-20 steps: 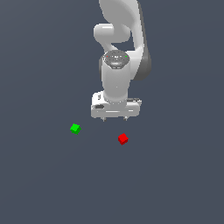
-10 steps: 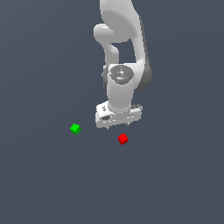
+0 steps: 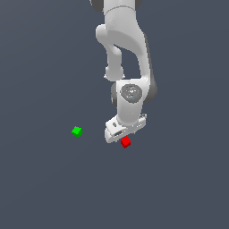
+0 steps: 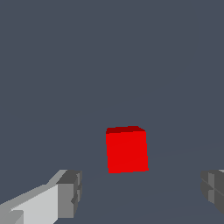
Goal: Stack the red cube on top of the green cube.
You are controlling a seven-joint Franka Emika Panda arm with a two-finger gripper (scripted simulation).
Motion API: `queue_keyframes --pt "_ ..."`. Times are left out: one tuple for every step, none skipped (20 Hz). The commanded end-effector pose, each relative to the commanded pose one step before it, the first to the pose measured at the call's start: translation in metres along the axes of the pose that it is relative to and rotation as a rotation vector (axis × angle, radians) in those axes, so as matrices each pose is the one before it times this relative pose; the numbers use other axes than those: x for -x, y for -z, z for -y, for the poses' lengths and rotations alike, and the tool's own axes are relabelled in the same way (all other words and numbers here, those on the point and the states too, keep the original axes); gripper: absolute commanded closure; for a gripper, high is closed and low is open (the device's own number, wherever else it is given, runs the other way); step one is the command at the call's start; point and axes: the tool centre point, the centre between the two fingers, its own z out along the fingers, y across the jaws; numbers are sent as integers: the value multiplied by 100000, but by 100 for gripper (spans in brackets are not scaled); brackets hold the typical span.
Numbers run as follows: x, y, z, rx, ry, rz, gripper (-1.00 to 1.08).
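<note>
Gripper (image 4: 139, 192) wide open, empty, nearly over red cube (image 4: 127, 151). Best centred so cube sits evenly between fingers (image 4: 70, 193), then lowered straight, clear of green cube (image 3: 77, 131).

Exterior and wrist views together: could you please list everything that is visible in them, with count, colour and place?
red cube: one, bright red, on the grey surface just below the gripper in the exterior view; in the wrist view it lies ahead of the two fingers, apart from both.
green cube: one, bright green, on the grey surface toward the exterior view's left, well apart from the red cube; not seen in the wrist view.
surface: one, plain dark grey, under everything.
arm: one, white with dark joints, coming down from the top of the exterior view.
gripper: one, white with grey fingers, open, low over the surface beside the red cube, holding nothing.
</note>
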Motion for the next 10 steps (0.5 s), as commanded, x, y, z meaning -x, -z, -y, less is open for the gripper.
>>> queue_keyframes --pt "-385 -824 284 160 4235 -173 -92" --pt "-105 -248 89 37 1203 -19 -92" --pt "-87 -208 72 32 1007 -15 -92" --pt "-71 -168 60 27 817 -11 -92" --pt "-54 -127 45 23 621 -7 -92" --pt "-37 -86 31 19 425 -3 -92" --pt "-18 -46 14 14 223 1 -92" --pt "7 -4 -17 0 0 0 -92" --pt "6 36 6 17 -136 16 -92" --pt "31 78 -25 1 -362 13 -92"
